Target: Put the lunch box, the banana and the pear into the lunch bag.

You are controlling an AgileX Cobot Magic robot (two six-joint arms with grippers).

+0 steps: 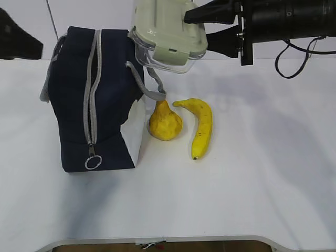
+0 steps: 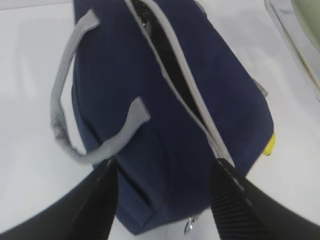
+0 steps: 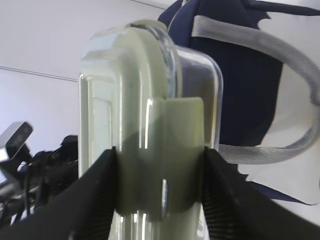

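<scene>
The navy lunch bag [image 1: 94, 105] stands on the left of the table with its top zipper [image 1: 93, 89] open. My right gripper [image 1: 197, 29] is shut on the lunch box [image 1: 168, 31] and holds it tilted in the air, just right of the bag's top. The right wrist view shows the fingers clamping the sage lid and glass [image 3: 145, 125], with the bag [image 3: 250, 75] behind. The pear [image 1: 165, 122] and the banana [image 1: 201, 126] lie on the table right of the bag. My left gripper [image 2: 165, 200] is open and empty left of the bag's top.
The bag's grey handles [image 1: 152, 86] hang loose on both sides, and its ring pull [image 1: 93, 163] faces the front. The left arm is a dark shape at the far left [image 1: 18, 39]. A black cable [image 1: 299, 58] hangs under the right arm. The table's front edge [image 1: 157, 242] is near.
</scene>
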